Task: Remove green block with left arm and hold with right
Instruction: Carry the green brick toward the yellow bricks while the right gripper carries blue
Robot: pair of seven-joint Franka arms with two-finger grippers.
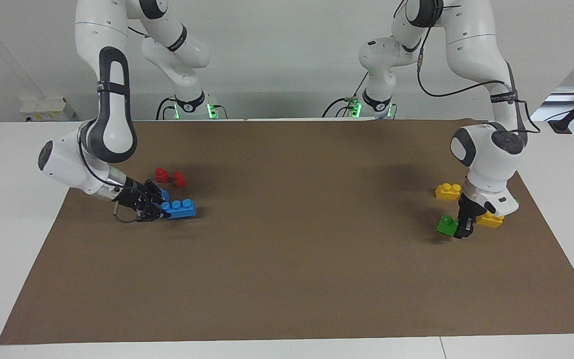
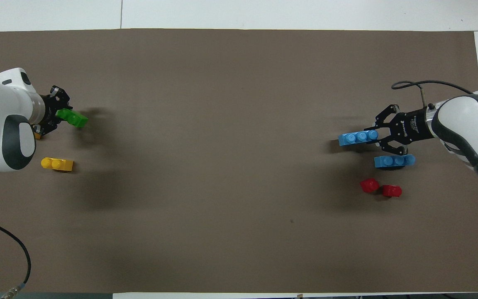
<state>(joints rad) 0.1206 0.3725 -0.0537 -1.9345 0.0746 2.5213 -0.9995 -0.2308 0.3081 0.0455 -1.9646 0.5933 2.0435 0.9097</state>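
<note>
Green block (image 1: pixel 447 225) clamped in left gripper (image 1: pixel 462 230): lower it and let go. Right gripper (image 1: pixel 163 212) grips blue brick (image 1: pixel 181 208); keep steady.

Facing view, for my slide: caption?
Left gripper holds a green block; right gripper grips a blue brick.

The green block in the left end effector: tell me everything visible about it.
The green block is a small bright green plastic-looking toy brick with two round studs. The left end effector is shut on one end of it, so its other end sticks out free. It is held over the left arm's end of the brown mat, beside a yellow brick. It does not touch the mat.
</note>
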